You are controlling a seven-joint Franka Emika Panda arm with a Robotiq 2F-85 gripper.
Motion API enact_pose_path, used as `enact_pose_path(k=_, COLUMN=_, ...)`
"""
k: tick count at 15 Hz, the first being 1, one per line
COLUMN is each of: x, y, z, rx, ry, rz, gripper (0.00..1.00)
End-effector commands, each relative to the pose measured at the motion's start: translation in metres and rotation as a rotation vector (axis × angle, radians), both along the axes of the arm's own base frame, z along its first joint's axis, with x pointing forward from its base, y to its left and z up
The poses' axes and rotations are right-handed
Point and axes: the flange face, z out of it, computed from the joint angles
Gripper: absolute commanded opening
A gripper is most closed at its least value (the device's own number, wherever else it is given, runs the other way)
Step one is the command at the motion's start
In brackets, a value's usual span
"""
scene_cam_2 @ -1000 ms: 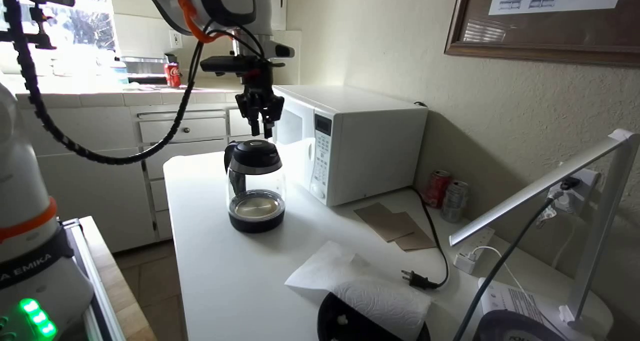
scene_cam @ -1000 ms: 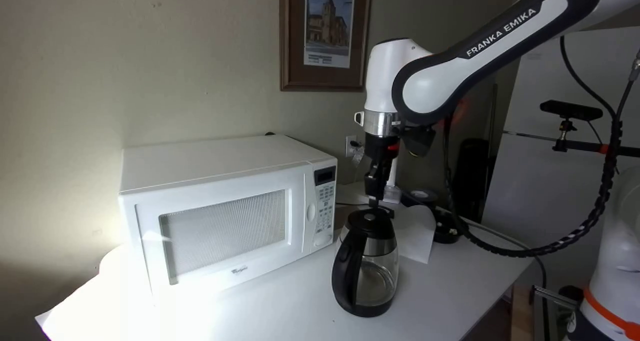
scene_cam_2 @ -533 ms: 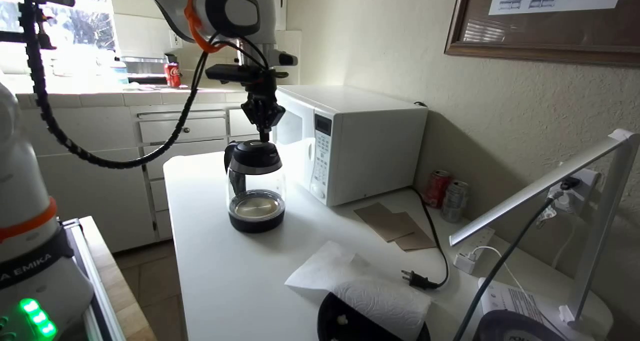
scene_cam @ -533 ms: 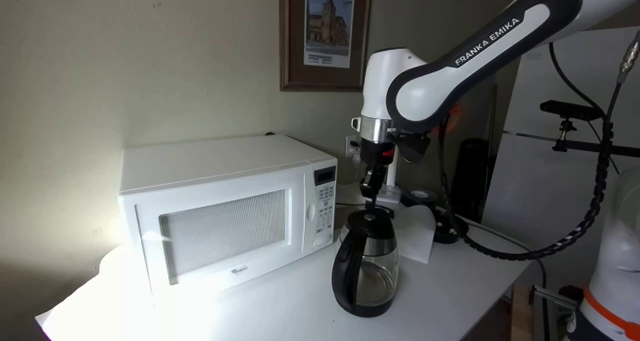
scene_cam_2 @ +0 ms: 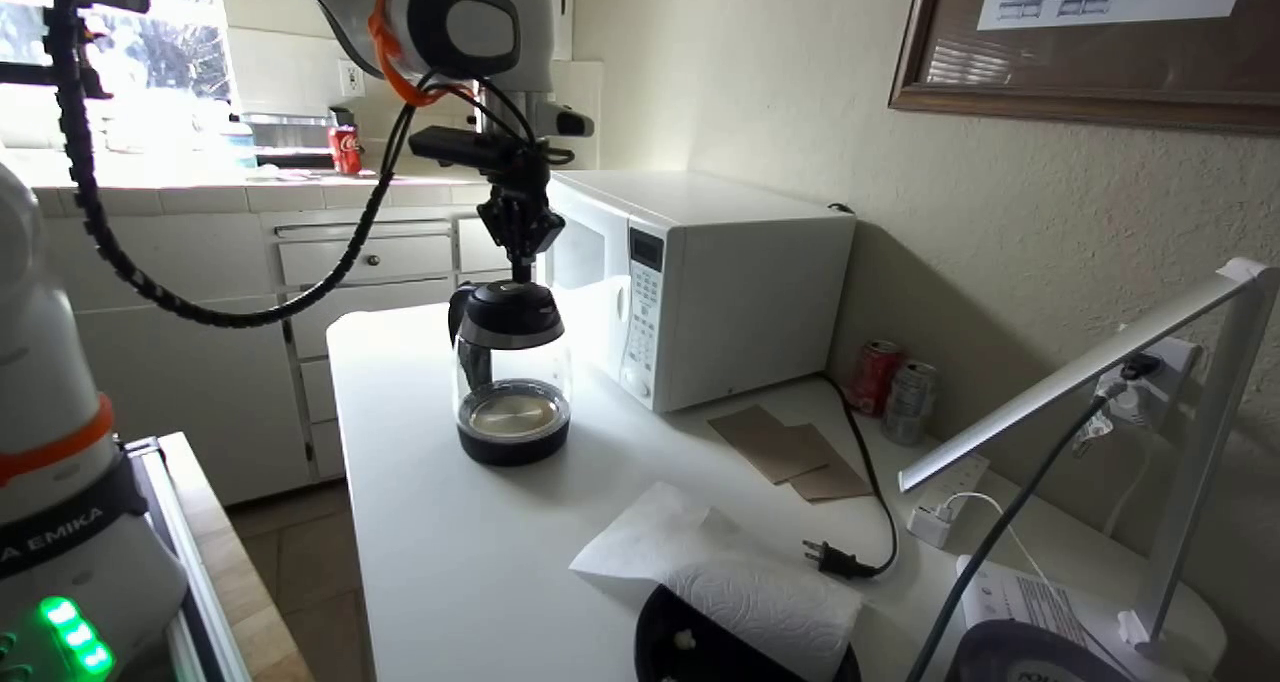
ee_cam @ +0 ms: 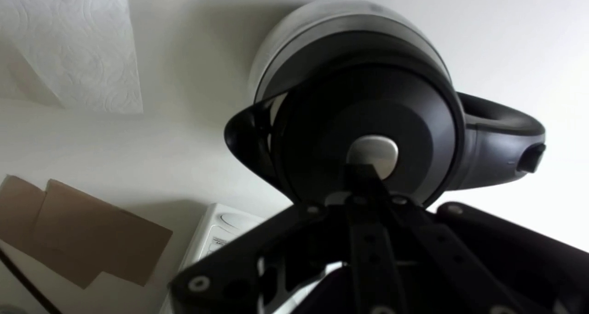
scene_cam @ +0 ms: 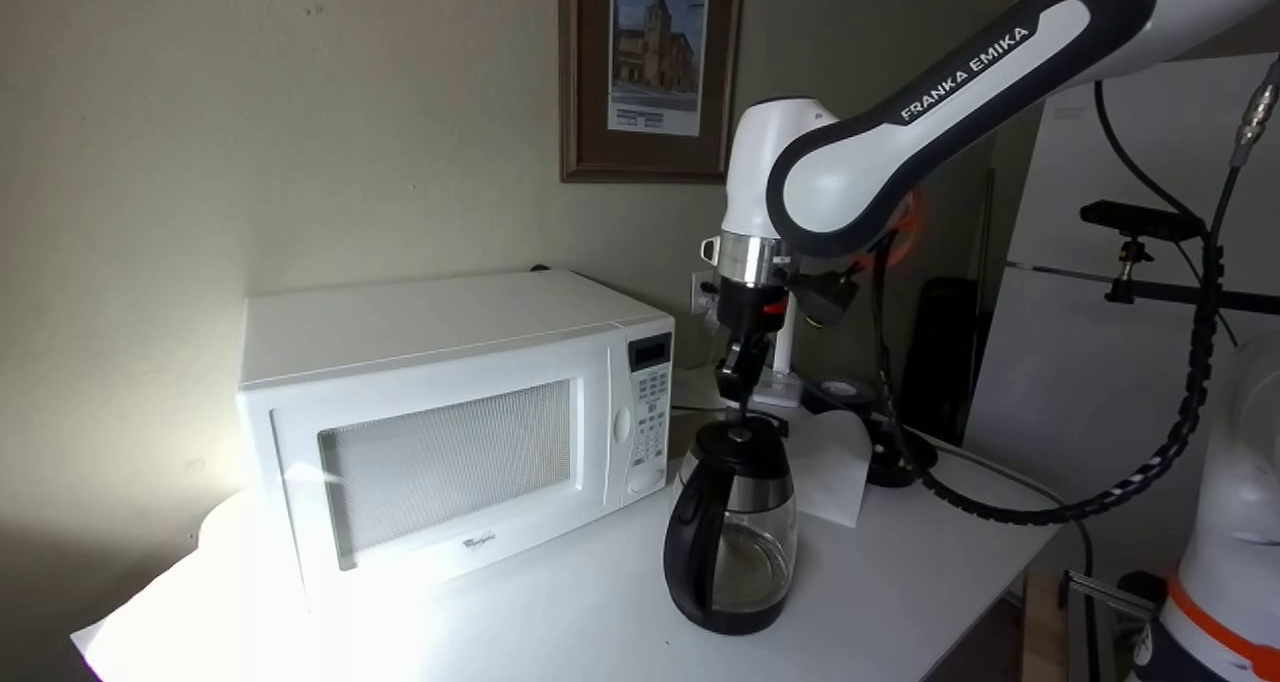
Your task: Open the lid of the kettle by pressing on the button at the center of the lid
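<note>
The gripper is held at the lid of the kettle

The kettle is stood upright on the white table, near the microwave, and a gap is left between the two. The lid is seated on top, and a silver button is set at its middle. In both exterior views the gripper is pointed downward from the arm, just above or touching the lid: which of these cannot be told. The fingers are held together as one narrow tip. In the wrist view part of the button is covered by that tip, and whether the button is pressed cannot be told. There the handle and the spout are seen on opposite sides of the kettle. In an exterior view a metal plate is seen through the clear glass, in the base.

On the same table a paper towel is laid partly over a black dish. Brown sheets are laid beside the microwave, and two cans are stood close to the wall. A plug on a black cord is seen near the sheets, and a framed picture is hung on the wall
</note>
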Motion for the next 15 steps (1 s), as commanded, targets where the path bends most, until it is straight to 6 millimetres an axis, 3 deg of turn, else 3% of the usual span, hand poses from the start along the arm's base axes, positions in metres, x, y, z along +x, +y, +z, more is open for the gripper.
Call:
enact_pose_path(k=1, x=0.001, y=0.004, z=-0.007, rx=0.034, ry=0.025, rz=0.017, gripper=0.0)
enact_pose_path(k=15, x=-0.005, y=0.005, z=-0.02, rx=0.039, ry=0.139, rz=0.017, gripper=0.0)
